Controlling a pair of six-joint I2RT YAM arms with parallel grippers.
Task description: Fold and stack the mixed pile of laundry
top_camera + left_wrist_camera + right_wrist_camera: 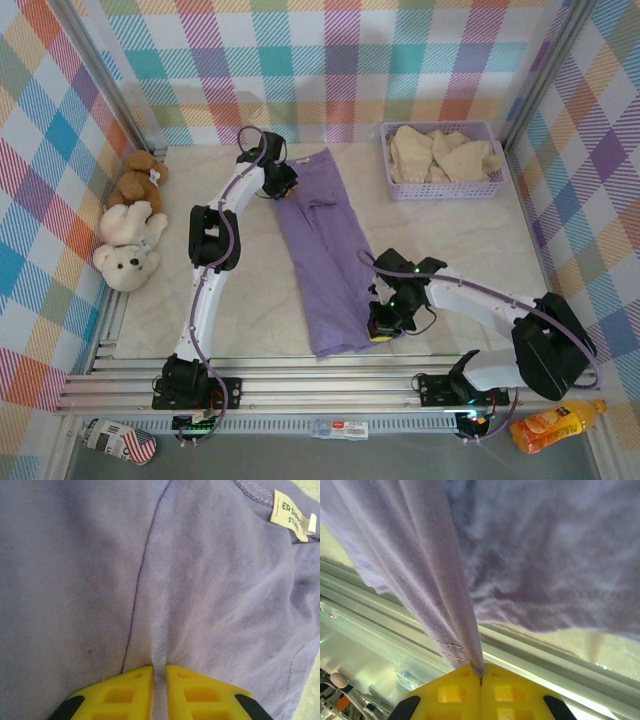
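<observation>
Counter (440,230) is enclosed by plaid walls (300,60). Far end of lavender shirt (325,250) is pinched by left gripper (282,185) (160,672), near end by right gripper (383,325) (481,672).

The purple shirt (210,610) runs off every edge of the left wrist view. Its small tag (289,516) has blurry letters, hard to read in full. The left claw (159,680) and right claw (481,677) are each cut off at the bottom edge.

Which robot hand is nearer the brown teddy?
Left. The left gripper holds the lavender shirt level with the brown teddy bear; the right gripper is farther, across the shirt.
</observation>
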